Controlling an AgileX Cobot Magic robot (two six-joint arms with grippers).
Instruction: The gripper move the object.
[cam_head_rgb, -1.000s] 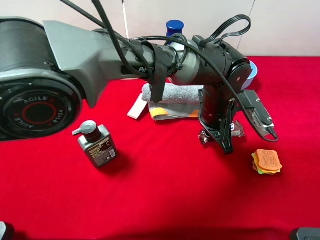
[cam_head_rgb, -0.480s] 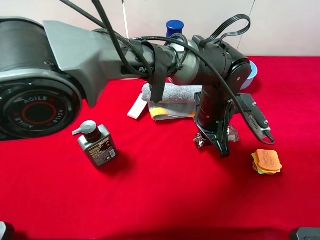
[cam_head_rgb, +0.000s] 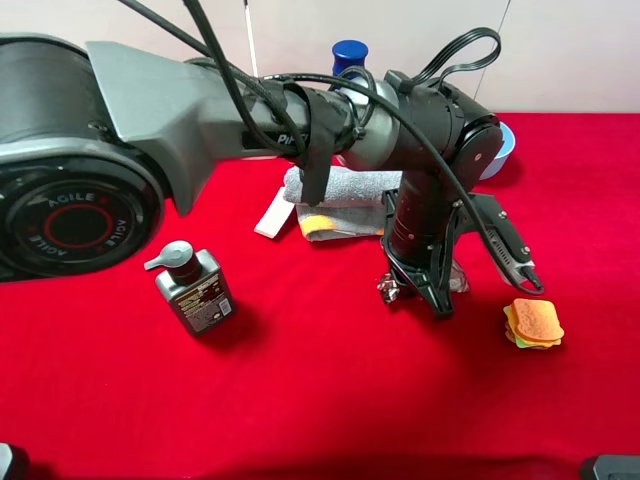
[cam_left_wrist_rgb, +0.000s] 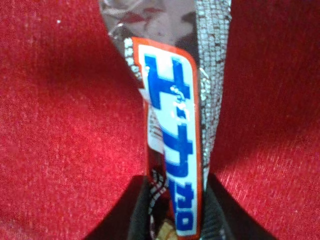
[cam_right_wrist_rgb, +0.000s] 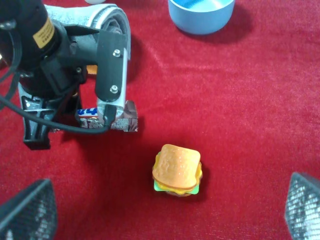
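The candy bar (cam_head_rgb: 388, 289), in a dark brown wrapper with blue-and-white lettering, is on the red cloth right of centre. My left gripper (cam_head_rgb: 418, 290), a black claw on the big grey-and-black arm, points down and is shut on the bar. In the left wrist view the bar (cam_left_wrist_rgb: 172, 150) runs out from between the two black fingers (cam_left_wrist_rgb: 137, 225). In the right wrist view the bar (cam_right_wrist_rgb: 120, 121) pokes out beside the left claw (cam_right_wrist_rgb: 50, 125). My right gripper (cam_right_wrist_rgb: 165, 220) is open and empty, above the cloth near the sandwich toy.
An orange-yellow-green sandwich toy (cam_head_rgb: 533, 324) lies right of the bar. A rolled grey towel (cam_head_rgb: 340, 187), a white flat piece (cam_head_rgb: 272, 215) and a blue bowl (cam_right_wrist_rgb: 201, 12) lie behind. A dark pump bottle (cam_head_rgb: 195, 288) lies at the left.
My left gripper has moved left and a little toward the front, with the candy bar in it. The gap to the sandwich toy has grown.
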